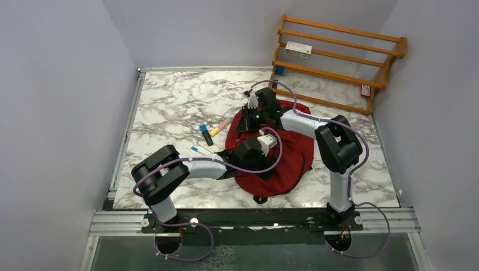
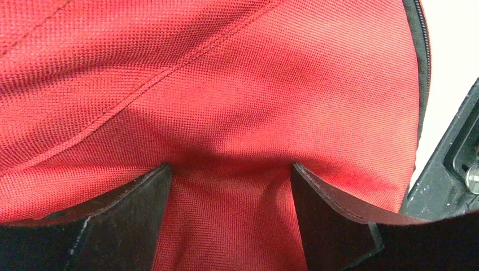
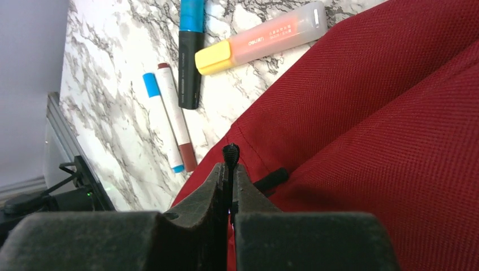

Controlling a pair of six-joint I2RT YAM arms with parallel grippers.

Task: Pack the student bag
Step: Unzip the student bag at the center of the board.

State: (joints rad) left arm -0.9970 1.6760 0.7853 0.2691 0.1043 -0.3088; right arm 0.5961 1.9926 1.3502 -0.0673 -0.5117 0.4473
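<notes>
While you look down from above, the student bag (image 1: 285, 161) lies flat on the marble table (image 1: 169, 101), right of the middle, and both arms reach onto it. Your left gripper (image 2: 230, 175) sits on the bag's near-left part. Its jaws stand wide apart, both fingers (image 2: 130, 214) rest on the red cloth, and nothing is pinched between them. Your right gripper (image 3: 230, 169) is at the bag's left edge, farther from the arm bases. Its jaws are closed tight on a small black zipper pull (image 3: 230, 151), whose knob pokes out just past the tips. A second black pull (image 3: 271, 178) lies on the cloth just beside it.

On the table next to that edge you have four pens. An orange highlighter (image 3: 265, 36) with a yellow cap lies close to the bag. A black marker (image 3: 190, 51) with a blue cap lies beside it. Two white pens (image 3: 176, 113) lie side by side, one blue-capped and one red-capped. A wooden rack (image 1: 339, 56) stands in the far right corner.
</notes>
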